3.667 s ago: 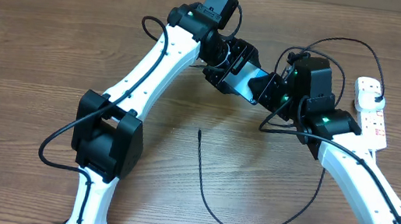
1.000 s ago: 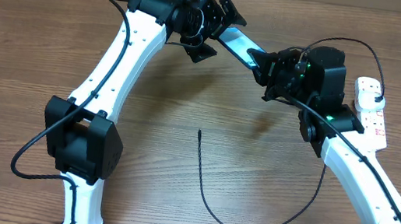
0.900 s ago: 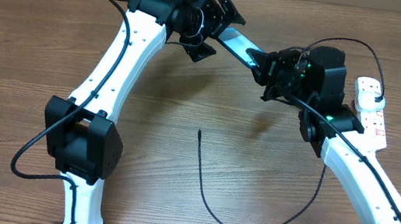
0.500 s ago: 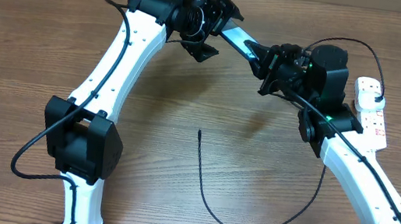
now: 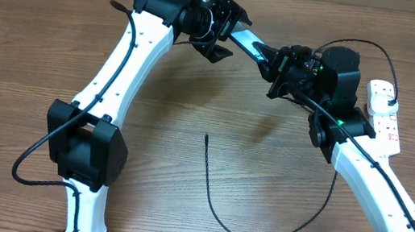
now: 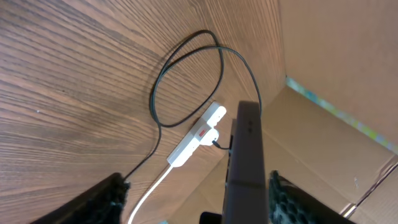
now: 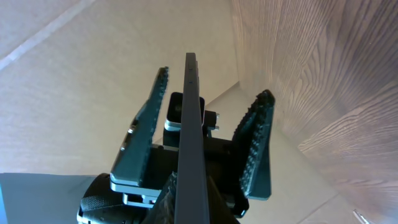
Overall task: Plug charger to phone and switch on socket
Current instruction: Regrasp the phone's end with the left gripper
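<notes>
The phone (image 5: 244,40) is held in the air at the back of the table, between my two grippers. My right gripper (image 5: 271,60) is shut on its right end; in the right wrist view the phone (image 7: 189,124) runs edge-on out of my jaws (image 7: 189,208). My left gripper (image 5: 227,31) is open around its left end; in the left wrist view the phone (image 6: 245,155) stands near one finger, far from the other (image 6: 199,202). The charger (image 5: 214,210) lies curved on the table, its tip (image 5: 206,137) free. The socket (image 5: 384,116) lies at the right.
A white plug (image 5: 390,98) sits at the socket's far end, with black cable looping behind my right arm. In the left wrist view the socket (image 6: 194,137), the cable loop (image 6: 186,81) and the white cord (image 6: 149,190) show. A cardboard wall (image 6: 336,56) runs along the far side.
Both grippers and the phone have moved from the table's middle to the far side and a little higher. In the last half second they barely shift.
</notes>
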Available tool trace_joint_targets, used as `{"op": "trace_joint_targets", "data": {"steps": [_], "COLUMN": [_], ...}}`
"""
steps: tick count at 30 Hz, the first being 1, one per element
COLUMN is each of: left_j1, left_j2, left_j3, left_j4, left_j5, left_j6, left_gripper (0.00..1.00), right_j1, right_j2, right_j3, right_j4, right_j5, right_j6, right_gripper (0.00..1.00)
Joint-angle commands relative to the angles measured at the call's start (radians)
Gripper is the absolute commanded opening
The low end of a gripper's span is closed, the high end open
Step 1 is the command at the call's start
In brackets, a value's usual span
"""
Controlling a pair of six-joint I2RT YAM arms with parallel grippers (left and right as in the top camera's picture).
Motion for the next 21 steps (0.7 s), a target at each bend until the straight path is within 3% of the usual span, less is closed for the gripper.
{"op": "trace_joint_targets", "data": {"steps": [1,6,12,21], "left_j1": [-0.009,-0.009,-0.009,-0.009], "left_j2": [-0.033,-0.033,-0.033,-0.033], "left_j3": [0.024,0.024,0.024,0.024], "left_j4": [0.002,0.005,0.005,0.005], "left_j5": [0.011,0.011,0.011,0.011], "left_j6": [-0.007,-0.007,-0.007,-0.007], "left_gripper": [0.67,0.57,0.38,0.25], "right_j1": [0.004,0.004,0.004,0.004], "right_j2": [-0.009,-0.009,-0.009,-0.009], "right_j3": [0.021,0.021,0.021,0.021], "right_j4": [0.02,0.012,0.009,0.009], "right_j5": [-0.019,-0.019,-0.019,-0.019], "right_j6": [0.007,0.007,0.006,0.006], "right_gripper": [0.04,0.04,0.04,0.04]}}
